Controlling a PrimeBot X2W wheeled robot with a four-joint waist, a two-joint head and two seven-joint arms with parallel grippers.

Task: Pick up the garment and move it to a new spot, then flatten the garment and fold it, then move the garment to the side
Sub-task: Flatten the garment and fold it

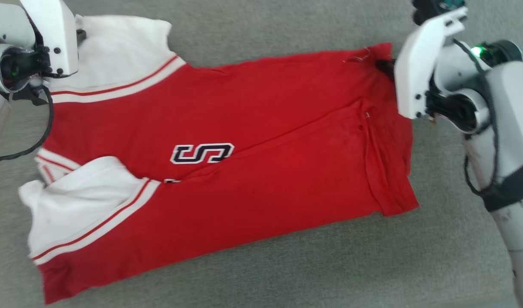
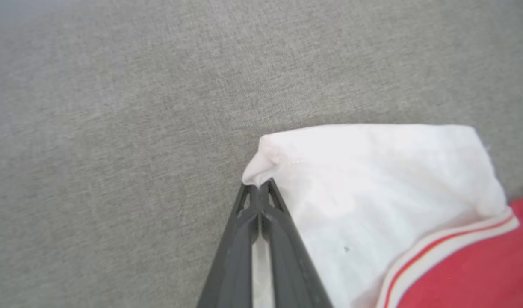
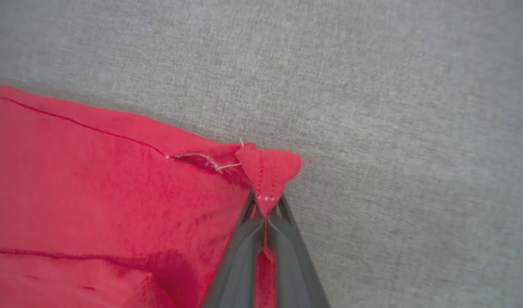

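Observation:
The garment [image 1: 252, 128], a red jersey with white sleeves and striped trim, lies sideways across a grey surface, partly folded lengthwise with a black white-edged letter showing. In the left wrist view my left gripper [image 2: 258, 192] is shut on the corner of the far white sleeve [image 2: 372, 179]. My right gripper [image 3: 266, 204] is shut on the far red hem corner [image 3: 267, 164], with cloth pinched between the fingers. In the head view both wrists stand over the garment's far edge, left [image 1: 51, 38] and right [image 1: 419, 64], with the dark fingertips showing at the cloth.
The grey fabric surface [image 1: 287, 278] runs all round the jersey, with bare room toward me and to the right. The near white sleeve [image 1: 81, 201] lies folded over the red body at the lower left.

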